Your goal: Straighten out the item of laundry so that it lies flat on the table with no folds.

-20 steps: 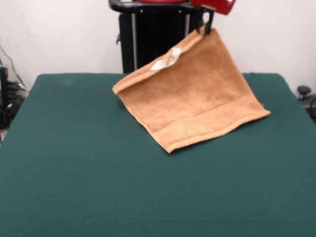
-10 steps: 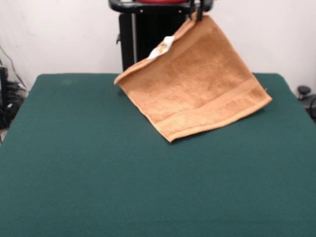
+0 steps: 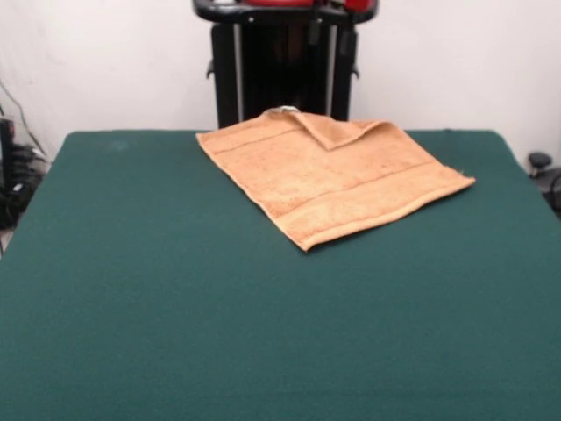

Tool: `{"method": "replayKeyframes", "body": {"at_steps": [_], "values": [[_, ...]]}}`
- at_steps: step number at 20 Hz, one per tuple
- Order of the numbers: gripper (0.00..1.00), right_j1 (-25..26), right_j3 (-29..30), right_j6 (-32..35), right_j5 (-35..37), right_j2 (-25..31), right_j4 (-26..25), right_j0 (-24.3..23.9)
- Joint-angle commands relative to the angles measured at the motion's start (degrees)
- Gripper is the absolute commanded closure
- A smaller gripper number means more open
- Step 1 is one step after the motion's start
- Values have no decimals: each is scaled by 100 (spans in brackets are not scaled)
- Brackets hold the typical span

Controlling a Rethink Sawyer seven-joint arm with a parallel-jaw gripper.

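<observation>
The item of laundry (image 3: 337, 184), an orange-tan towel, lies on the far middle-right part of the green table (image 3: 131, 298), turned like a diamond. Its far corner (image 3: 337, 132) is folded back over the cloth, and a speck of white label (image 3: 286, 110) shows at the far edge. One border band runs along the near right edge. My gripper (image 3: 329, 37) hangs above the folded corner at the top of the view, open, its two black fingers apart and empty, clear of the towel.
The black pedestal (image 3: 272, 79) stands right behind the table's far edge. Cables and dark gear (image 3: 13, 180) sit off the left side, and a small black object (image 3: 539, 162) off the right side.
The towel's held corner was let go and dropped; the cloth that hung raised now lies on the table with that corner folded over. The gripper has opened.
</observation>
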Motion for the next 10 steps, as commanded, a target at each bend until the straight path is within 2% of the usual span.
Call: {"method": "replayKeyframes", "body": {"at_steps": [1,10], "values": [[0,428,633,669,-470,1042,-133,-183],[0,249,470,742,-81,981,-147,-27]]}}
